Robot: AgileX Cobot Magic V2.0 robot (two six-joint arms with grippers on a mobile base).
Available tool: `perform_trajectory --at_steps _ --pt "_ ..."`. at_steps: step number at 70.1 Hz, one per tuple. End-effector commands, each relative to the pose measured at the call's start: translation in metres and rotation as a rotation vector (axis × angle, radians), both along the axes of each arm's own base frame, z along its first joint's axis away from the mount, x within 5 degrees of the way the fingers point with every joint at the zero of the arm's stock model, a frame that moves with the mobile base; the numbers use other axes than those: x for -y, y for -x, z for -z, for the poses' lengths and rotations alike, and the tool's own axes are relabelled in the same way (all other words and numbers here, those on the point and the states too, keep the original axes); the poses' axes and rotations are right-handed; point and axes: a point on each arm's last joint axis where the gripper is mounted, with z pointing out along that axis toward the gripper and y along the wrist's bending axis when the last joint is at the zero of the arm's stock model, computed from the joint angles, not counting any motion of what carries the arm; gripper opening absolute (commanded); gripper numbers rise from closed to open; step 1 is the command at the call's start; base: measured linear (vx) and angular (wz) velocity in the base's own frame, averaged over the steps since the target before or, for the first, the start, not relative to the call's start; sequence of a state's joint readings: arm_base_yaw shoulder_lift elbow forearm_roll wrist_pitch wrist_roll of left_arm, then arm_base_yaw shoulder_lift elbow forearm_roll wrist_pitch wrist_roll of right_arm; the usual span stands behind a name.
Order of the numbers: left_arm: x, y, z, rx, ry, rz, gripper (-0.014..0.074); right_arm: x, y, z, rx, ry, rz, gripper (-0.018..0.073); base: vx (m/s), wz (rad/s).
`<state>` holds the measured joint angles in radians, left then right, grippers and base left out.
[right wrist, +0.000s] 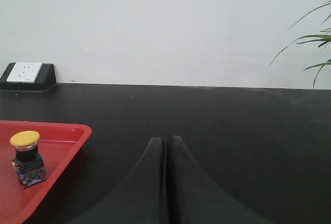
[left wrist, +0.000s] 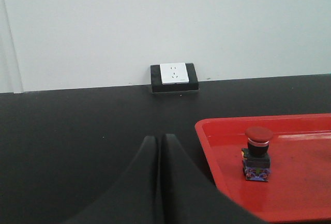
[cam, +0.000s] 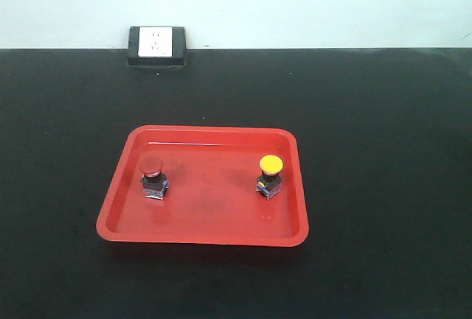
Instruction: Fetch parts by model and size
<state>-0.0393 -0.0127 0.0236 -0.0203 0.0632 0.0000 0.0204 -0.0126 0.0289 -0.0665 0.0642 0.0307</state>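
Two push-button parts stand upright in a red tray [cam: 206,234]. The red-capped part [cam: 153,177] is at the tray's left; the left wrist view shows it [left wrist: 257,153] too. On the tray's right side stands the yellow-capped part [cam: 270,175], which the right wrist view shows [right wrist: 27,157] as well. My left gripper [left wrist: 159,139] is shut with nothing in it, over the black table left of the tray [left wrist: 217,157]. My right gripper [right wrist: 165,140] is shut and holds nothing, over the table right of the tray [right wrist: 62,154]. Neither gripper shows in the front view.
A white wall socket in a black frame [cam: 157,45] sits at the table's back edge against the pale wall. Green plant leaves [right wrist: 313,43] reach in at the far right of the right wrist view. Black tabletop [cam: 383,149] surrounds the tray.
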Motion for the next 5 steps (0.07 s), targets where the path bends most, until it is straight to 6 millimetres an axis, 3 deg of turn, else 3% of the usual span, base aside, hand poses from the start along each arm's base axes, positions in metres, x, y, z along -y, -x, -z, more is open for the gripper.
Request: perform_trajectory --at_steps 1,5 --pt "-0.0003 0.002 -0.0111 0.096 0.016 -0.002 -0.0006 -0.0002 0.0007 -0.0054 0.08 0.006 0.0 -0.001 0.0 0.0" --pt "-0.0003 0.002 -0.0111 0.096 0.016 -0.002 -0.0006 -0.0002 0.0007 -0.0054 0.08 0.006 0.0 -0.001 0.0 0.0"
